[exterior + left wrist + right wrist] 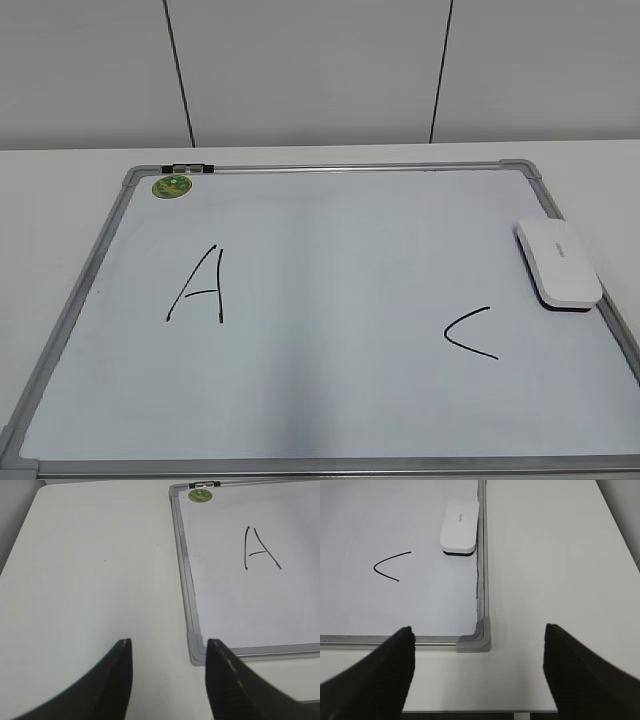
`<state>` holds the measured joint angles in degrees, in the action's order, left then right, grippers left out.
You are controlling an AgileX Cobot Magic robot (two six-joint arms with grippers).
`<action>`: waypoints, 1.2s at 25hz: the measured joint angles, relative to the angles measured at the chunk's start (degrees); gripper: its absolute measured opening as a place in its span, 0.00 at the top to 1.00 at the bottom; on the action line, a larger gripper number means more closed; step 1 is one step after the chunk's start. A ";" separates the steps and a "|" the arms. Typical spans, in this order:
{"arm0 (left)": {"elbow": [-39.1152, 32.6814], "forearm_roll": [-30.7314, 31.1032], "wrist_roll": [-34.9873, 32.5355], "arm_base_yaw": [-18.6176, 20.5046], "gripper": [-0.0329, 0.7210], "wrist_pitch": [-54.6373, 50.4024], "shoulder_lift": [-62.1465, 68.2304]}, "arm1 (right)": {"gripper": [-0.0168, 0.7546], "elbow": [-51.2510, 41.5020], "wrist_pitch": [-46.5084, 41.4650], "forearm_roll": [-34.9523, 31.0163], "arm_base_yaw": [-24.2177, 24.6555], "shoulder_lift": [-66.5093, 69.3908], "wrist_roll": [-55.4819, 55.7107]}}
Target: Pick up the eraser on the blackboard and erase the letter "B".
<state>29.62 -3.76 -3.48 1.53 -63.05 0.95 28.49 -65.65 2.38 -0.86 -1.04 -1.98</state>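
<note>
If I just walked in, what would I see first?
A big blackboard, really white, with a black A on its left and a C-like mark on its right. The white eraser lies at its right edge. No B shows between them.

Left black two-fingered gripper (169, 652), jaws parted and holding nothing. Right black two-fingered gripper (479, 640), jaws spread wider, likewise holding nothing.
</note>
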 joint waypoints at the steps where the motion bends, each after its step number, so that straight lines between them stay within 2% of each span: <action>1: 0.00 0.00 0.00 0.00 0.48 0.00 0.00 | 0.21 0.00 0.00 0.00 0.00 0.00 0.00; 10: 0.00 0.00 0.00 0.00 0.50 0.00 0.00 | 0.21 0.00 0.00 0.00 0.00 0.00 0.00; 17: 0.00 0.00 0.00 -1.84 0.51 0.00 0.00 | 0.21 0.00 0.00 0.00 0.00 0.00 0.00; 30: 0.00 0.00 0.00 -1.84 0.56 0.00 0.00 | 0.21 0.00 0.00 0.00 0.00 0.00 0.00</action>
<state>29.62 -3.76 -3.48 -0.32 -63.05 0.95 28.49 -65.65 2.38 -0.86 -1.04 -1.98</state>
